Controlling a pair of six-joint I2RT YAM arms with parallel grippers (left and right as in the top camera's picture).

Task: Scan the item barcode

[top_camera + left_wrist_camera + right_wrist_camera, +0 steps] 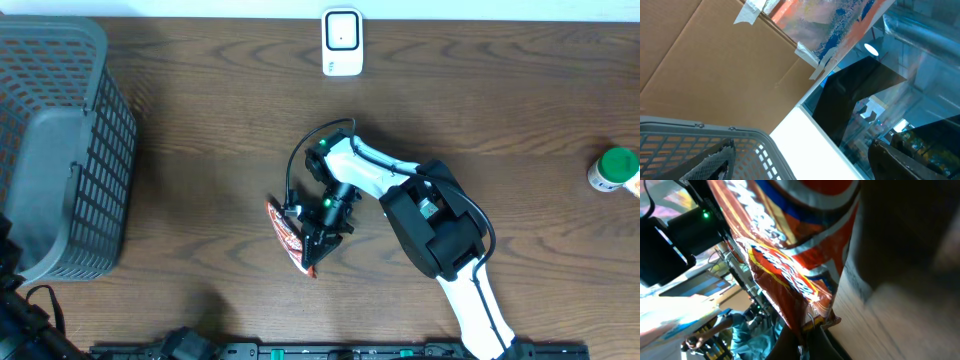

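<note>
R fingers (320, 240) pinched shut on one edge of snack packet (287, 228), held edge-up low at mid worktop (200, 90), well apart from scanner (342, 42), prob so its printed face can turn to it. L fingers (900, 157) wide apart, empty, by basket (60, 150), out of the way

Evenly lit from above, only soft shadows on the tabletop (200, 170). Blown-out white band at lower centre of the left wrist view. Blurred and dark at upper right of the right wrist view.
</note>
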